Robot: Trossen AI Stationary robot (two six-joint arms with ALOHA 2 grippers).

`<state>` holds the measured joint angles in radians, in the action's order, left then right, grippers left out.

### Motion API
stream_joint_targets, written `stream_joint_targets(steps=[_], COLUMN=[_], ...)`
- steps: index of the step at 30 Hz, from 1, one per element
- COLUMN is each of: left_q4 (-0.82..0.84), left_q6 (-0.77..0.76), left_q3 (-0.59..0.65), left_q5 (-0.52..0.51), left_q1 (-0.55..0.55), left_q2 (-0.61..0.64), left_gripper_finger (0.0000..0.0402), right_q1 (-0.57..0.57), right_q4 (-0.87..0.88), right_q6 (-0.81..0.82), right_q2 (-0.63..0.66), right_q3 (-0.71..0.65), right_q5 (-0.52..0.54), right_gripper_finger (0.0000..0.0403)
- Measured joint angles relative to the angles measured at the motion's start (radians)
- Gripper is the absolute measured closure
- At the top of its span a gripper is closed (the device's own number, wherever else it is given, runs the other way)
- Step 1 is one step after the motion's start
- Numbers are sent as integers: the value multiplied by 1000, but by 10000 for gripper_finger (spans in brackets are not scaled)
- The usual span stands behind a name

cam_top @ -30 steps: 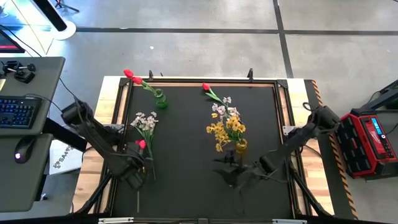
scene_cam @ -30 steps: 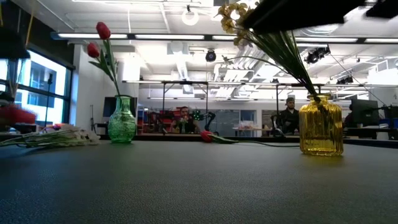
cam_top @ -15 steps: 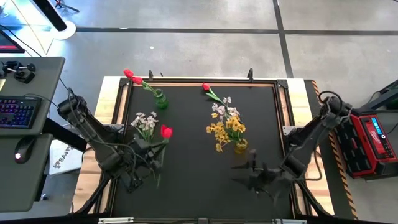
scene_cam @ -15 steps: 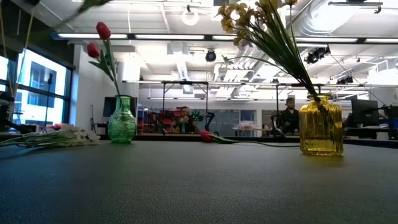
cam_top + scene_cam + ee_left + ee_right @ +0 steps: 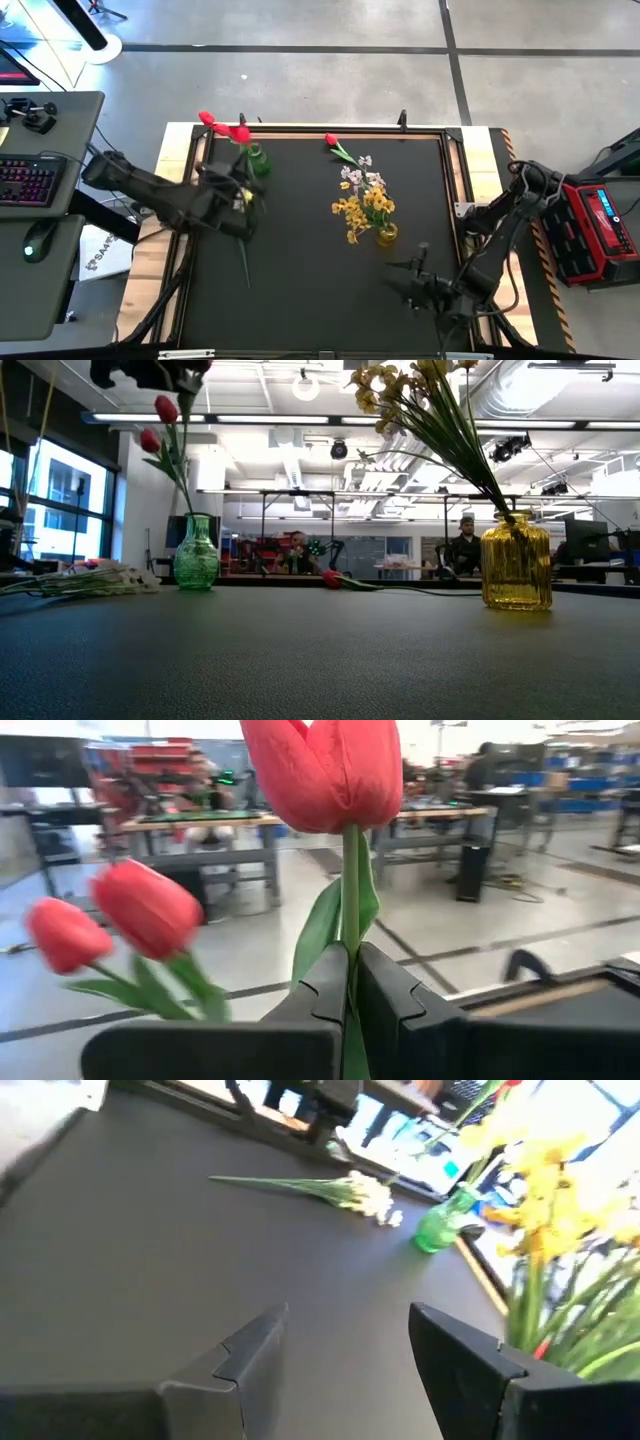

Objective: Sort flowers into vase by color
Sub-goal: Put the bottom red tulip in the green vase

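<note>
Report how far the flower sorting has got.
Done: two red tulips stand in the green vase, and yellow and white blossoms fill the yellow vase. In hand: the left gripper is shut on a third red tulip near the green vase. Left: one tulip and a white bunch lie on the table. The right gripper waits open.

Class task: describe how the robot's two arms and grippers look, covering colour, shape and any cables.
Both arms are dark, slim and jointed, with thin cables looping along them. The left gripper has two black, blocky, stepped fingers. The right gripper has matching black angular fingers. No markings show.
</note>
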<state>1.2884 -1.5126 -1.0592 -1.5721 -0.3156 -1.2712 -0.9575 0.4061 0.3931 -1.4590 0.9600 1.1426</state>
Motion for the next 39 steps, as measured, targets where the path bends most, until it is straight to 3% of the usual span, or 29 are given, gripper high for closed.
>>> stream_joint_targets(steps=[4,11,15,18,20,24,28,31,36,39], left_q4=[56,7,-34,-118,-263,-738,-1065,-1138,-1172,-1205], left_q6=[37,86,93,120,248,754,1181,1312,1324,1390], left_q3=[0,0,0,0,0,0,0,0,0,0], left_q5=[3,2,6,81,192,426,529,532,348,385], left_q1=[14,-173,-220,-224,-224,-199,-127,-33,158,265], left_q2=[60,59,39,29,18,-42,-82,-82,-30,1], left_gripper_finger=[401,401,401,401,401,401,401,401,401,401], right_q1=[32,86,101,101,100,102,107,107,104,101], right_q4=[0,-2,-26,-53,-66,-91,-116,-125,-145,-164], right_q6=[-36,-46,-46,-61,-76,-109,-121,-102,-54,-54], right_q2=[0,0,0,1,1,2,2,2,-11,-44], right_q3=[0,0,0,0,0,0,0,0,0,0], right_q5=[34,6,-22,-26,-27,-28,-28,-45,-60,-51], right_gripper_finger=[208,208,208,208,208,208,208,208,208,208])
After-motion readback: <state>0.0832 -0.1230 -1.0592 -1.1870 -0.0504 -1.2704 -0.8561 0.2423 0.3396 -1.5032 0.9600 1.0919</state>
